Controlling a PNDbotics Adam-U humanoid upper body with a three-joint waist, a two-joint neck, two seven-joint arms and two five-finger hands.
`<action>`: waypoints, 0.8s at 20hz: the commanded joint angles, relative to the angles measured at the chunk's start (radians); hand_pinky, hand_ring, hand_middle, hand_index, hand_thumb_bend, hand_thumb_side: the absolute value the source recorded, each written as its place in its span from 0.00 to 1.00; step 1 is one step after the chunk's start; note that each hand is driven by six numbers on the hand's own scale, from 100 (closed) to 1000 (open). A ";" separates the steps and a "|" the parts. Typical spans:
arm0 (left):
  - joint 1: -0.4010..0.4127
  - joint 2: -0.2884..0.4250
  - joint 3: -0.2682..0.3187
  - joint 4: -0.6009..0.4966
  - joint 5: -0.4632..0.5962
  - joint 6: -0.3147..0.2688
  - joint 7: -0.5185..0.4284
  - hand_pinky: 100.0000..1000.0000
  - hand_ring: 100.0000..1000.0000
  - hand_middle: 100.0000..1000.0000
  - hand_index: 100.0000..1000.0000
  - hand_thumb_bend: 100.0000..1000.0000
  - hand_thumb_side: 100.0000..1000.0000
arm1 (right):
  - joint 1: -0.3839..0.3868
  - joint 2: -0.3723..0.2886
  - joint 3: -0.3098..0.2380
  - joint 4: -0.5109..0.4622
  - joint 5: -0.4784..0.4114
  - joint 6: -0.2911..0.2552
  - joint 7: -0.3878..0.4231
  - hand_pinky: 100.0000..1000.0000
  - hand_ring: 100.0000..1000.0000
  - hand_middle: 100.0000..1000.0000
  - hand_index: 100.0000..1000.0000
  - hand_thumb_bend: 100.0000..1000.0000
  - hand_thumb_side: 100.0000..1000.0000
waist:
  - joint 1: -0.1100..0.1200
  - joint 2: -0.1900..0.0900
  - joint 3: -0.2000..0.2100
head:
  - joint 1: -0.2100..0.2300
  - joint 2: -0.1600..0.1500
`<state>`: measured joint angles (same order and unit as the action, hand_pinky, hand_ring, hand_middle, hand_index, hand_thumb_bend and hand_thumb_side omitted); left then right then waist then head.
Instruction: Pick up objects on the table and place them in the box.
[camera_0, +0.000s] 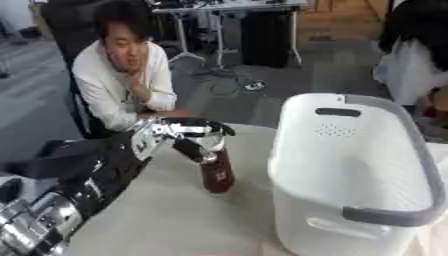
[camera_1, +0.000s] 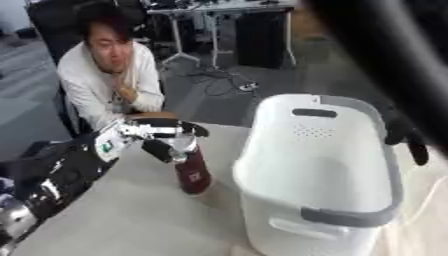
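Fingers and thumb of our left hand (camera_0: 197, 135) are open round the top of a dark red bottle (camera_0: 217, 175), which stands tilted on the beige table (camera_0: 166, 220), just left of the white basket (camera_0: 350, 165). We judge that this is the grasp step, with the lift not yet done. To do it well, we should grip the bottle and raise it straight up until its bottom is above the grey rim (camera_0: 394, 215), then carry it right over the opening and only there open the fingers. If we move sideways too early, the bottle can hit the basket wall. Our right hand (camera_1: 407, 137) shows dark beyond the basket in the right eye view; we cannot tell its fingers.
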<state>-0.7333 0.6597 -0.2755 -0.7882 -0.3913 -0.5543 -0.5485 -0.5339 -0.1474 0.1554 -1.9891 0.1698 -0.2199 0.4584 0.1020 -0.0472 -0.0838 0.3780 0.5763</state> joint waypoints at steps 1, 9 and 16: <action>0.002 0.012 -0.005 0.017 -0.026 -0.231 -0.246 0.91 1.00 1.00 1.00 0.28 0.42 | -0.025 0.003 0.001 -0.011 0.001 0.001 0.005 0.09 0.38 0.42 0.56 0.00 0.88 | -0.005 -0.004 0.002 | 0.011 -0.007; 0.002 0.015 0.003 0.007 -0.123 -0.215 -0.170 0.25 0.72 0.97 0.83 0.13 0.04 | -0.025 0.003 0.000 -0.011 0.001 -0.001 0.005 0.09 0.38 0.42 0.56 0.00 0.88 | -0.005 -0.004 0.002 | 0.015 -0.011; 0.014 0.004 0.027 0.026 -0.198 -0.239 0.191 0.00 0.00 0.16 0.22 0.00 0.22 | -0.027 0.003 0.000 -0.011 -0.001 -0.003 -0.005 0.09 0.38 0.41 0.55 0.00 0.88 | -0.005 -0.003 0.002 | 0.019 -0.017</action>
<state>-0.7226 0.6536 -0.2497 -0.7758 -0.5659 -0.7381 -0.3633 -0.5340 -0.1454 0.1551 -1.9891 0.1700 -0.2212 0.4569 0.1020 -0.0465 -0.0836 0.3868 0.5737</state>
